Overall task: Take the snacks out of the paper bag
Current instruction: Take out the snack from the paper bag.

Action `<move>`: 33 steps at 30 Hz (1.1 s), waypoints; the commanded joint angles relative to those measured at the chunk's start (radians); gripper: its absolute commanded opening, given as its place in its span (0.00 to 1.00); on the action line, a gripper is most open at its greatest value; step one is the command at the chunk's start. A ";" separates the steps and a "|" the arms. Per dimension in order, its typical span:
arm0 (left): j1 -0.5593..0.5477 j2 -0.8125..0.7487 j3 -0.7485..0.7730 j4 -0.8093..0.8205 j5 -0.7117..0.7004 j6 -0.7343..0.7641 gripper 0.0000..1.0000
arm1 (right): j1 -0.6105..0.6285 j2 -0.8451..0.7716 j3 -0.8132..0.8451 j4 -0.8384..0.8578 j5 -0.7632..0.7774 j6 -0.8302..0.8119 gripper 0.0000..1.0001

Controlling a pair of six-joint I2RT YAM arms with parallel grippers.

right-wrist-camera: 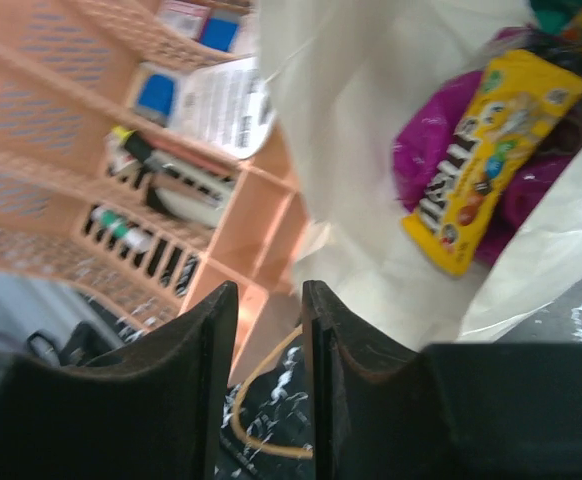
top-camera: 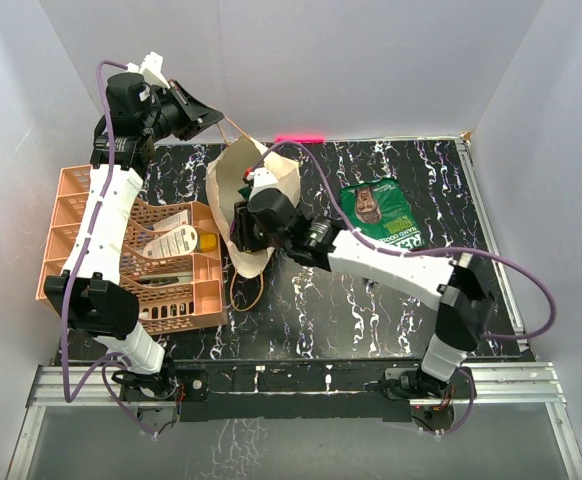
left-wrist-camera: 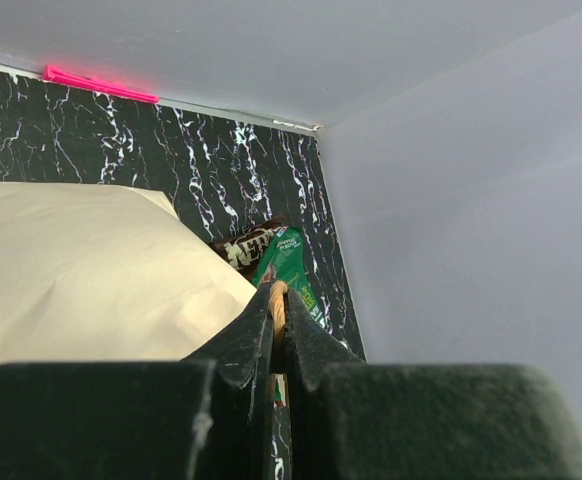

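Left gripper (left-wrist-camera: 279,290): fingers fully closed on the paper bag (top-camera: 229,190)'s thin handle (left-wrist-camera: 278,318), holding it up over the far-left corner of the tabletop (top-camera: 351,300). That props the mouth open.

Right gripper (right-wrist-camera: 268,300): at the bag mouth, fingers a narrow gap apart with nothing visible between them. No packet held.

Bag sits left of the tabletop's middle, just beside the orange basket (top-camera: 71,200). Its second handle lies slack on the tabletop.

Snacks:
- green packet (top-camera: 376,212) is out, flat on the tabletop right of middle, toward the far edge
- dark brown packet (left-wrist-camera: 246,243) is just beside it, seen only in the left wrist view
- yellow packet (right-wrist-camera: 481,160) is inside the bag, on top of a magenta packet (right-wrist-camera: 426,140)

Handling, as a judgement:
- Packets look light, glossy and crinkly, so likely slippery film with loose, crushable contents.
- Best hold is probably a flat sealed end or a long edge, pinched across the thin dimension rather than squeezed over the bulge.
- Yellow is topmost and exposed, so it's the easy next pick.
- Bag is thin, creased paper that folds easily, so the fingers could snag a wall and drag the bag along.
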 commanded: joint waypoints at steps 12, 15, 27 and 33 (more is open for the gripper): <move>0.010 -0.061 0.000 0.050 0.035 -0.024 0.00 | -0.029 0.214 0.285 -0.514 0.620 0.111 0.22; 0.010 -0.062 -0.025 0.076 0.067 -0.053 0.00 | -0.055 0.170 0.246 -0.538 0.637 0.130 0.22; 0.009 -0.053 -0.073 0.160 0.147 -0.137 0.00 | -0.050 0.128 0.165 -0.240 0.366 -0.005 0.30; 0.010 -0.051 -0.062 0.166 0.155 -0.146 0.00 | -0.034 0.180 0.208 -0.145 0.366 0.031 0.30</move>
